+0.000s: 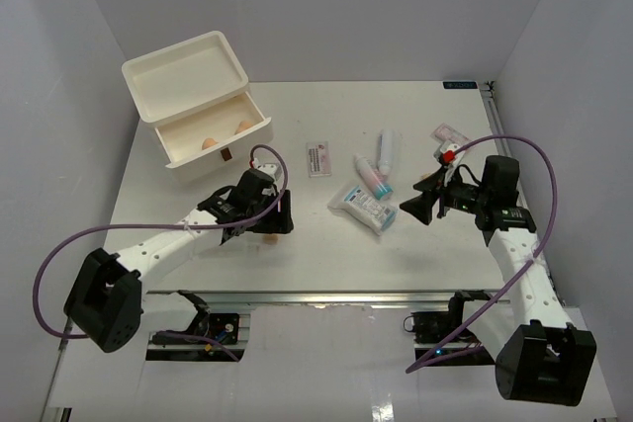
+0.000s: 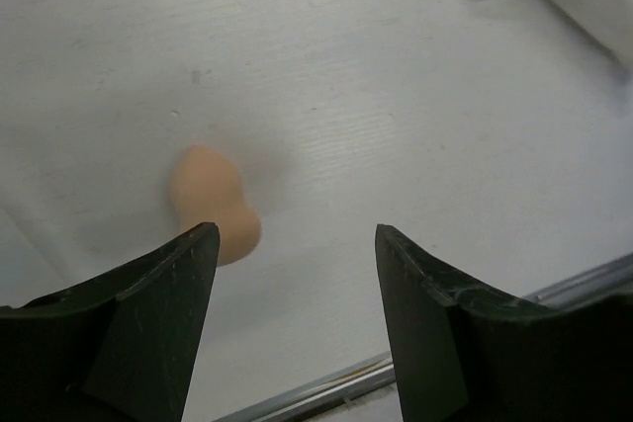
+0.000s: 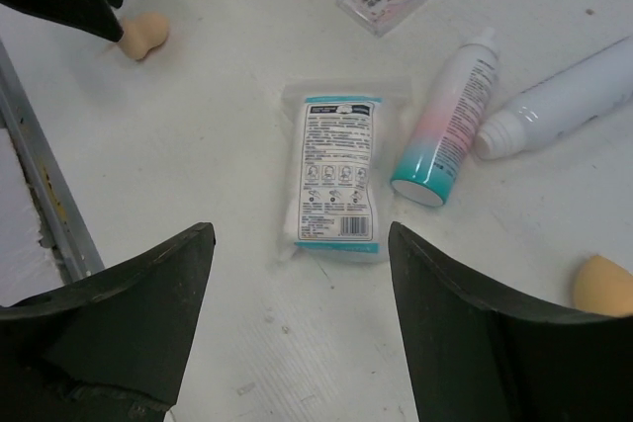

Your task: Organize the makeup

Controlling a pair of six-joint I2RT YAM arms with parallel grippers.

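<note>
Tan on white, from above: shows the left gripper (image 1: pixel 273 224) released and low over a tan sponge (image 1: pixel 269 238), at 5 o'clock of the drawer box (image 1: pixel 188 71), with two more sponges (image 1: pixel 210 142) in its open drawer. Shows also the right gripper (image 1: pixel 420 207) released and empty, at 3 o'clock of the sachet pack (image 1: pixel 361 207), with two tubes (image 1: pixel 374 178) and a flat packet (image 1: pixel 318 159) toward 12 o'clock.

From the left wrist: finds the tan sponge (image 2: pixel 213 203) at 10 o'clock of the gap, partly behind one finger (image 2: pixel 148 323), not yet between the jaws. Closing so, could catch only its rounded end and squeeze it out sideways; asks for a shift toward 9 o'clock first.

From the right wrist: looks down on the sachet pack (image 3: pixel 336 170) at 12 o'clock, a tube (image 3: pixel 450 121) just beside it at 2 o'clock, one further sponge (image 3: pixel 603 286) at 4 o'clock. Could merely slide so thin a pack along the table (image 3: pixel 247 343), and knock the near tube into rolling.
</note>
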